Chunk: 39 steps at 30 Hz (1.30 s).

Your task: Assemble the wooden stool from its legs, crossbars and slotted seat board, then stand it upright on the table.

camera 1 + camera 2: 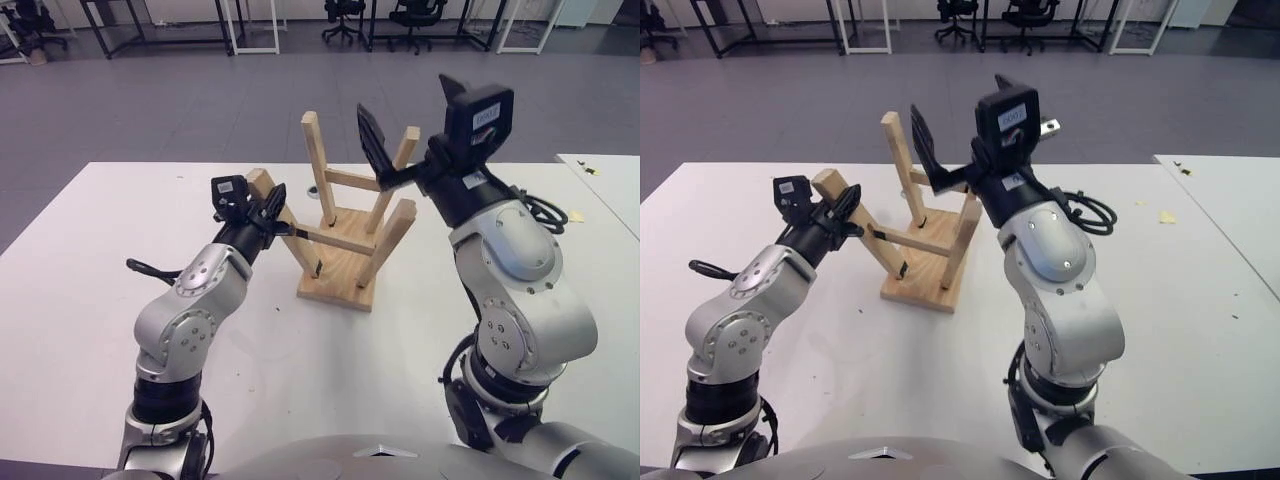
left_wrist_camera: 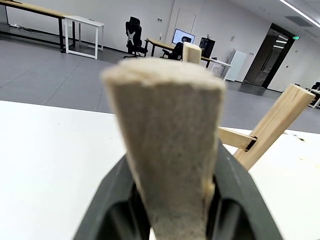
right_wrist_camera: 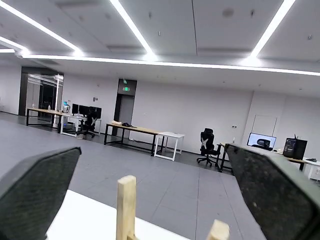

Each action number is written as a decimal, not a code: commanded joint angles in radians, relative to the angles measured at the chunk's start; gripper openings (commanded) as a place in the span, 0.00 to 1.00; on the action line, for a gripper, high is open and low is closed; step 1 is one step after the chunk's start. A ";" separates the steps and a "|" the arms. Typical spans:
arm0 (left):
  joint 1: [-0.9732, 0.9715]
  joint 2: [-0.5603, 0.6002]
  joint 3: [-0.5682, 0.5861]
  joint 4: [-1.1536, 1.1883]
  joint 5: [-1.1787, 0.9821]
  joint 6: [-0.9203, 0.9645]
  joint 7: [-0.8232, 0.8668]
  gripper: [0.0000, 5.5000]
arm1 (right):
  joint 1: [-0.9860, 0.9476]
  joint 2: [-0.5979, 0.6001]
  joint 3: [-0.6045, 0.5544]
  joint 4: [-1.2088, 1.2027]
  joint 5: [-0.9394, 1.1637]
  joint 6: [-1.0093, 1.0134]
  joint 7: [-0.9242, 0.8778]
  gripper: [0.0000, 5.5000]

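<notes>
Upturned on its seat board (image 1: 335,285) near the table's (image 1: 100,300) far edge, the stool (image 1: 332,241) is apparently steadied by the left gripper (image 1: 268,212) clamped on one leg (image 2: 170,150), the right gripper (image 3: 151,167) gaping empty above.

Legible text: none. A white label (image 1: 486,116) sits on the black wrist housing (image 1: 478,125) of the right arm; its dark characters are too small to make out. A smaller white label (image 1: 225,186) sits on the wrist housing (image 1: 232,196) of the left arm, also illegible. In the room behind, a green illuminated sign (image 3: 126,89) hangs above a doorway (image 3: 125,110); its symbols cannot be told.
</notes>
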 commanded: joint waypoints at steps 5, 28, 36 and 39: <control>0.085 -0.105 -0.143 0.022 0.107 0.131 0.070 0.19 | 0.011 -0.230 0.256 0.095 -0.075 0.149 -0.001 0.98; -0.052 -0.221 -0.218 0.198 0.335 0.150 -0.026 0.19 | 0.063 -0.347 0.551 0.367 -0.357 0.079 0.026 0.98; -0.057 -0.182 -0.363 0.190 0.444 0.140 -0.117 0.19 | 0.156 -0.336 0.592 0.429 -0.360 0.094 0.072 0.98; -0.075 -0.184 -0.388 0.203 0.468 0.133 -0.146 0.19 | 0.204 -0.337 0.595 0.433 -0.368 0.090 0.080 0.98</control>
